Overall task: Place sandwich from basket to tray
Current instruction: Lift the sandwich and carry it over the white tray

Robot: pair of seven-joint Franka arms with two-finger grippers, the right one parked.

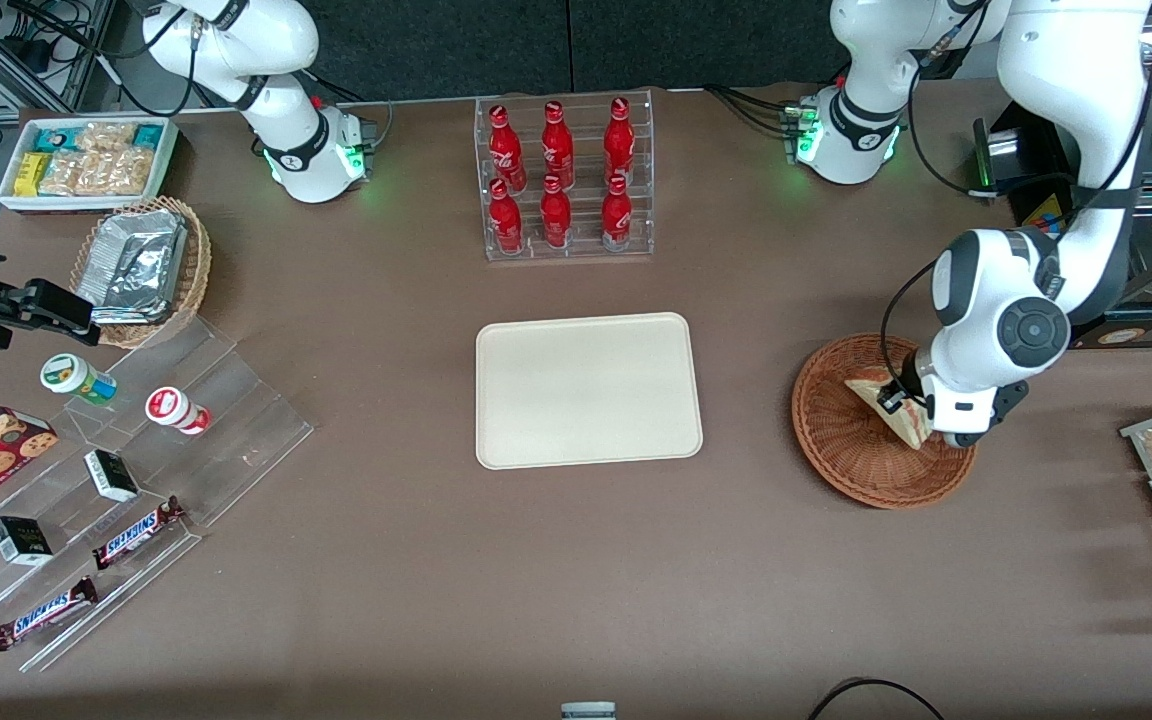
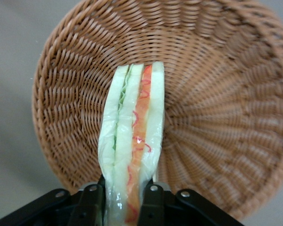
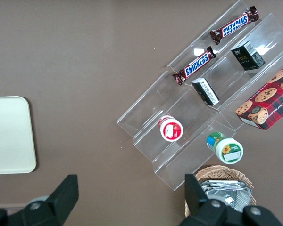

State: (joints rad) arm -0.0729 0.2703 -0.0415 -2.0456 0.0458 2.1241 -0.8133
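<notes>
At the right of the front frame, the pincer (image 1: 911, 415) pinches the sandwich (image 1: 886, 400) over the basket (image 1: 836, 440). The tray (image 1: 588, 390) lies at centre on the surface (image 1: 576, 580).

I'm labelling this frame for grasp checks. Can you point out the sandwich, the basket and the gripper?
sandwich (image 2: 132, 141): left wrist view, on its cut edge.
basket (image 1: 836, 440): front view, on its woven wall.
gripper (image 2: 123, 200): left wrist view, midway between fingertips, shut on the sandwich, over the basket.

Rough woven wicker basket (image 2: 217, 94); glossy clear film wraps the sandwich (image 2: 132, 141); matt tray (image 1: 588, 390).
</notes>
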